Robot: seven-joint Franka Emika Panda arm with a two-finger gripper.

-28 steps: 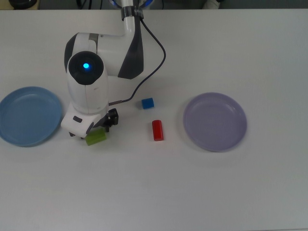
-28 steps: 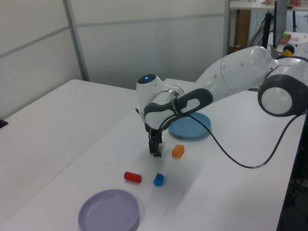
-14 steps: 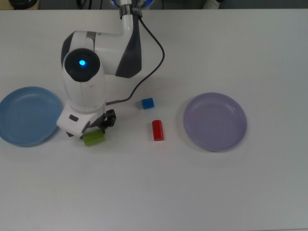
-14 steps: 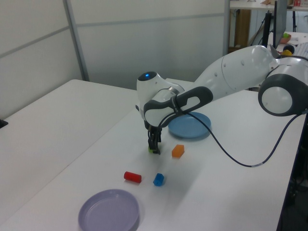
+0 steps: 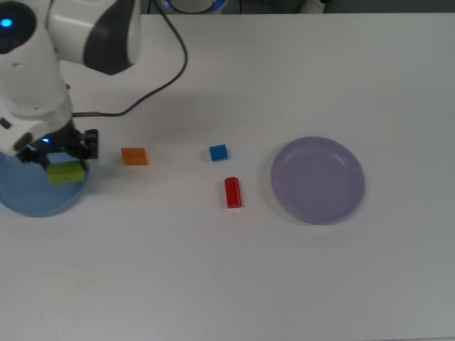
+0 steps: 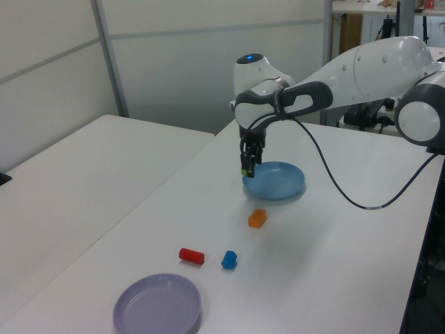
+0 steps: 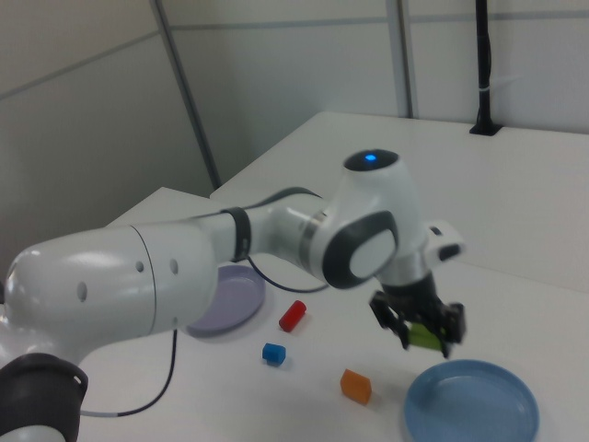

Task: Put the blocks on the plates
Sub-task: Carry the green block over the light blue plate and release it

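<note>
Above the light blue plate (image 5: 21, 195) rim, the gripper (image 5: 62, 165) clamps the green bar (image 5: 65, 172); orange block (image 5: 134, 156) lies just beside.

I see a smooth, matt white table (image 5: 298, 284). The lavender plate (image 5: 318, 180) on it has a soft plastic sheen. The arm's shell (image 7: 184, 267) above the table looks like glossy white plastic.

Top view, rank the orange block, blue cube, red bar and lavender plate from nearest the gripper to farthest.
From the gripper, holding the green bar:
1. Orange block, just to its right.
2. Blue cube, mid-table.
3. Red bar, slightly beyond, lower.
4. Lavender plate, far right.
</note>
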